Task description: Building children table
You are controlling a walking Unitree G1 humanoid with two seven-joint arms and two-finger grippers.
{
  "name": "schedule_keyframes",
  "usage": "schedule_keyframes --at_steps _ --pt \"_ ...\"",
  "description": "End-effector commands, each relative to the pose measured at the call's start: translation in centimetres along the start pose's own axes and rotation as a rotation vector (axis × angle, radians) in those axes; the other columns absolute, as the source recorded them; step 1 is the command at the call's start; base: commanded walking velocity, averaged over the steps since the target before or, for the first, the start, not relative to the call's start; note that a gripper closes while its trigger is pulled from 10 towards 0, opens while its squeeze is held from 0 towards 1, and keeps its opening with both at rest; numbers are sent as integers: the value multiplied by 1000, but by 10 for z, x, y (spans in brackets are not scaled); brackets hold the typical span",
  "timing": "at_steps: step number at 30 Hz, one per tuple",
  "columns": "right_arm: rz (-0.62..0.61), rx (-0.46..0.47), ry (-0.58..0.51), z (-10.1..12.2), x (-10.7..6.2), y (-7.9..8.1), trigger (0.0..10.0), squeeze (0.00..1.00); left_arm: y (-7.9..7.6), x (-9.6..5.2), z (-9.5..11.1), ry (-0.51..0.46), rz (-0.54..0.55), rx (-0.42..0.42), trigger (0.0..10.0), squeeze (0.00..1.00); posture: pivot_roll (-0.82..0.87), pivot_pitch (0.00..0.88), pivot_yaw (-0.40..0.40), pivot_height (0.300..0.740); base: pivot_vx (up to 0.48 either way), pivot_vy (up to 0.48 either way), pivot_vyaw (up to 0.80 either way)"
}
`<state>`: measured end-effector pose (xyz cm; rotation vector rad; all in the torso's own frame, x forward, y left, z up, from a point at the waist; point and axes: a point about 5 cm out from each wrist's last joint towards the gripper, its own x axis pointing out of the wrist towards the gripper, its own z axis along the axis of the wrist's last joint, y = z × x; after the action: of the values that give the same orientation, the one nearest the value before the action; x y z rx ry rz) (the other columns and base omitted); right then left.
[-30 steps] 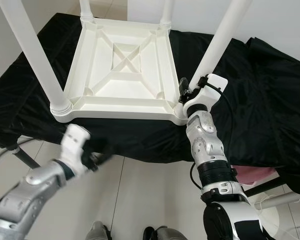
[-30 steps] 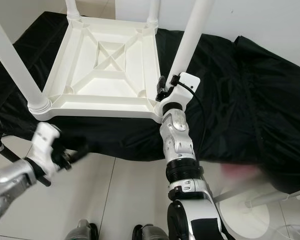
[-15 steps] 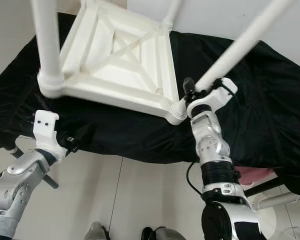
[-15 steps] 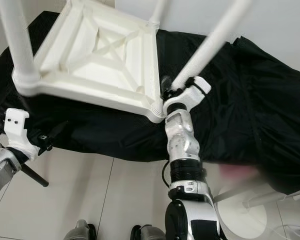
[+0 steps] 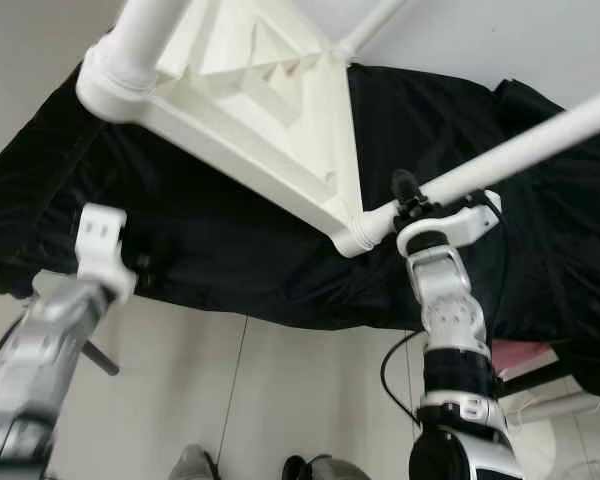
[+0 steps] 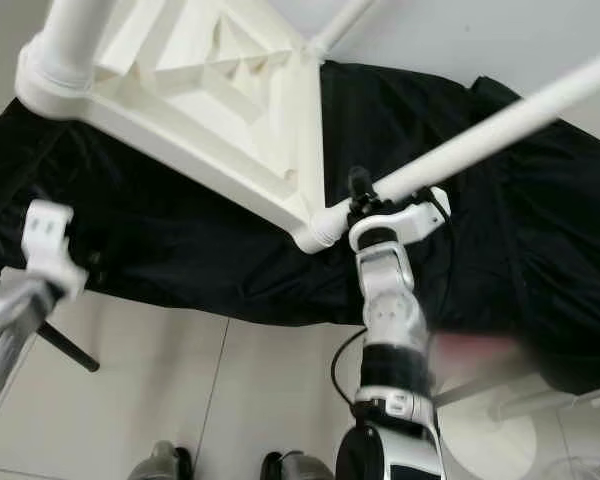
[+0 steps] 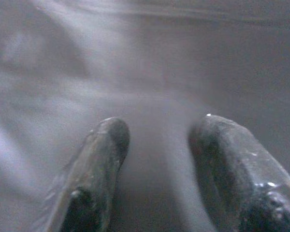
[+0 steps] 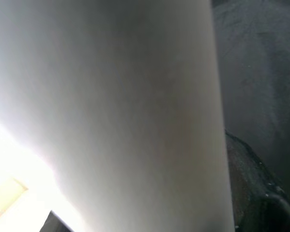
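The white children's table (image 5: 270, 110), upside down and tipped steeply above the black-draped worktop (image 5: 230, 260), is held by the right claw (image 5: 408, 195), clenched on one white leg (image 5: 510, 155) near its corner socket, while the left claw (image 7: 159, 159) hangs released near the worktop's front edge.

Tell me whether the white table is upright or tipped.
Tipped. The table is tilted, underside showing; the right gripper holds one leg.

black cloth (image 5: 230, 250) (draped), tilted white table (image 5: 270, 110) above
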<state>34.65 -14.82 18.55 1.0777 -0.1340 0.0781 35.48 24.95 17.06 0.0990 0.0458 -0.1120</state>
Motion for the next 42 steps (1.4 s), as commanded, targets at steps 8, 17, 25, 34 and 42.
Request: schedule_keyframes --at_steps 8,17,25,34,42 --pt "-90 220 148 -45 -26 -24 10000 0 0 29 53 -156 130 -82 10000 0 3 165 -65 740 0 0 0" --pt "-36 516 179 -54 -47 -40 10000 0 -61 49 156 -435 -132 -178 10000 0 2 175 -67 740 0 0 0" --pt "-79 577 169 -60 -53 -58 10000 0 -100 48 200 -521 -263 -218 10000 0 8 187 -73 740 0 0 0" --pt "-105 612 170 -60 -59 -69 10000 0 -120 48 220 -556 -302 -187 10000 0 16 194 -74 740 0 0 0" --pt "-54 525 157 -48 -73 -68 10000 0 -136 47 235 -563 -370 -218 10000 0 8 204 -70 740 0 0 0"
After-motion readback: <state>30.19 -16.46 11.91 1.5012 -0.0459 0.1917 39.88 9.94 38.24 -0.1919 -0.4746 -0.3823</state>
